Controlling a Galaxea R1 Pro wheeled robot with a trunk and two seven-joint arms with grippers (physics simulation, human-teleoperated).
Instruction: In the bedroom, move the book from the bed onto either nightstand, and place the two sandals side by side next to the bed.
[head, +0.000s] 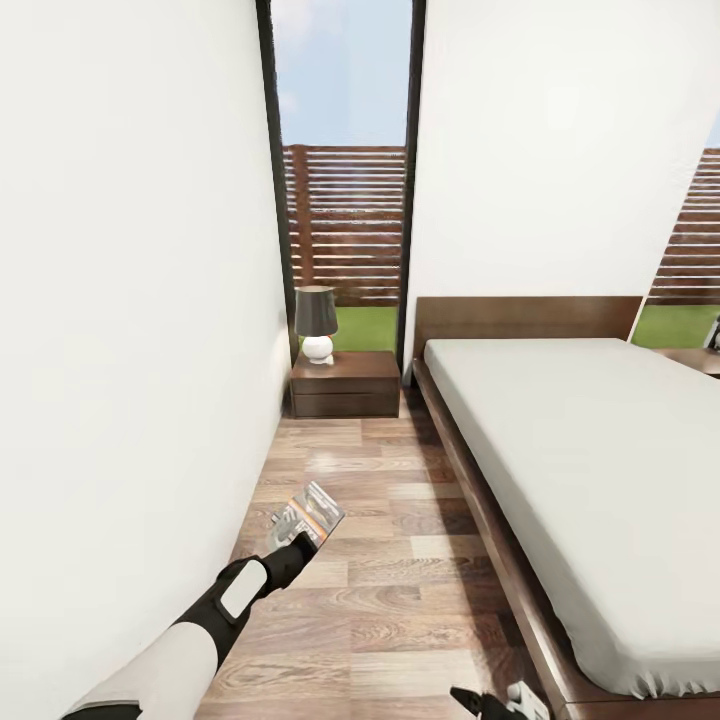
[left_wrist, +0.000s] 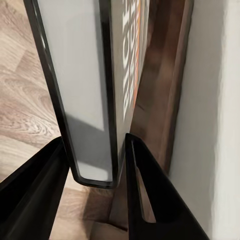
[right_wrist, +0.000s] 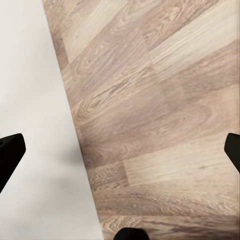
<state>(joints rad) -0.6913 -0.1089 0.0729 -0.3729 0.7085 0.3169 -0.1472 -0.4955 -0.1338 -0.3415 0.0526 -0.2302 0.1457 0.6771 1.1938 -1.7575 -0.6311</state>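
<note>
My left gripper (head: 298, 540) is shut on the book (head: 310, 515), holding it above the wood floor between the left wall and the bed (head: 590, 470). In the left wrist view the book (left_wrist: 80, 90) stands edge-on between the two black fingers (left_wrist: 150, 200), and its orange-and-white lettering faces the bed frame. The nightstand (head: 345, 385) stands ahead against the window wall, beside the headboard. My right gripper (head: 497, 703) hangs low by the bed's near corner and is open (right_wrist: 120, 150), with nothing held between its fingertips. The sandals are out of view.
A dark-shaded lamp (head: 316, 322) with a white base takes up the left half of the nightstand top. The white wall (head: 130, 350) runs close along my left. A second nightstand (head: 700, 358) peeks out beyond the bed's far side. The floor strip (head: 370, 560) leads to the nightstand.
</note>
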